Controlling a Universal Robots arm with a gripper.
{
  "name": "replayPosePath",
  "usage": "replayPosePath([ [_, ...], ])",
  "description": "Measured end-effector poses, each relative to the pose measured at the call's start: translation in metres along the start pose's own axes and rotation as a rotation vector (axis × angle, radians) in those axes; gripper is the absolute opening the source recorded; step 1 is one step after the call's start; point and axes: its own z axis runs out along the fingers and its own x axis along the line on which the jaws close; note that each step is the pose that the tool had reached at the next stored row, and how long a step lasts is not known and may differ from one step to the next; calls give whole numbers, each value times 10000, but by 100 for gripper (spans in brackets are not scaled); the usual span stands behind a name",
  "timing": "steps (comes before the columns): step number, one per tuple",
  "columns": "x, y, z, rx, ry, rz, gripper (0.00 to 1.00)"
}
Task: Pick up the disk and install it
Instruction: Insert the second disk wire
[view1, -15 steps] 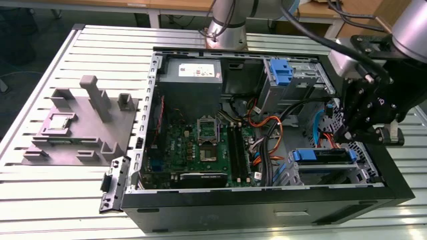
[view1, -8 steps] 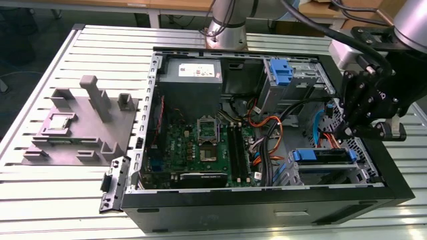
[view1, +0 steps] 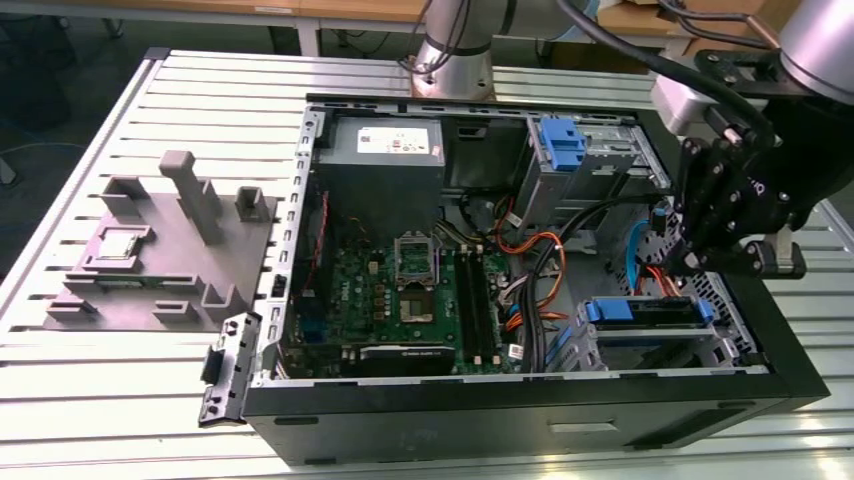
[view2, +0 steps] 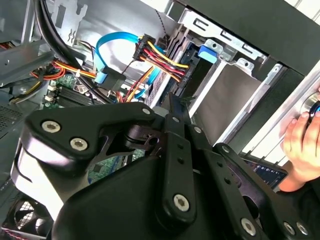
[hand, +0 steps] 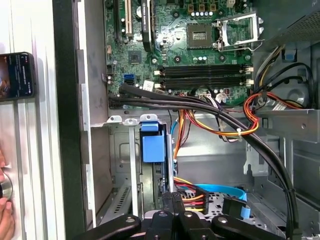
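Hand (view1: 694, 262): inside case (view1: 534, 395) above disk (view1: 646, 312), fingers closed. Risk: snagging cables (view1: 541, 262), dislodging 1 connector.

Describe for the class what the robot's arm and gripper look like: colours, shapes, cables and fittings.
The arm is a silver-grey metal tube with a rounded grey joint housing near the wrist. Thick black cables loop along it. The gripper is matt black, built from flat angular linkage plates joined by round silver screws, clearest in the second wrist view. A pale grey block sits near the wrist.
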Motion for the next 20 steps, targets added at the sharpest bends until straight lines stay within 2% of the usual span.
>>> replayPosePath([
  [4,-36,1,-59,0,-4,1,10],
  [11,-144,6,-131,0,-2,0,10],
  [20,-392,19,-168,0,-2,0,10],
])
